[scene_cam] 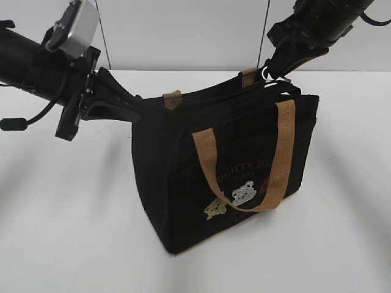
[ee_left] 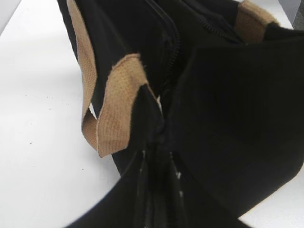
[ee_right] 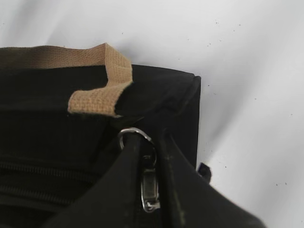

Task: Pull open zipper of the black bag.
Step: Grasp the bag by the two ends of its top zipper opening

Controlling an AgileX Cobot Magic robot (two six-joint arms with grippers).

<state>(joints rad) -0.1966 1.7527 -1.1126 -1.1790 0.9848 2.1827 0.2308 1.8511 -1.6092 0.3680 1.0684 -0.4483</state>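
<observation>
The black bag [scene_cam: 177, 183] stands in the middle of the table in the exterior view, with bear patches [scene_cam: 243, 194] on its front. My left gripper [scene_cam: 144, 101] is shut on the bag's left top end, beside a tan tab [scene_cam: 173, 98]. In the left wrist view the jaws [ee_left: 161, 142] pinch black fabric below that tan tab [ee_left: 121, 102]. My right gripper [scene_cam: 269, 68] is at the bag's right top end. In the right wrist view it [ee_right: 151, 159] is shut on the zipper's silver pull tab [ee_right: 151, 187], with a metal ring [ee_right: 134, 133] above it. The zipper line [ee_right: 42, 170] runs off to the left.
The white table [scene_cam: 67, 232] lies around the bag on all sides, with a pale wall [scene_cam: 183, 30] behind. A tan handle [scene_cam: 282, 152] hangs down the bag's front. Both arms reach in from above the bag's two ends.
</observation>
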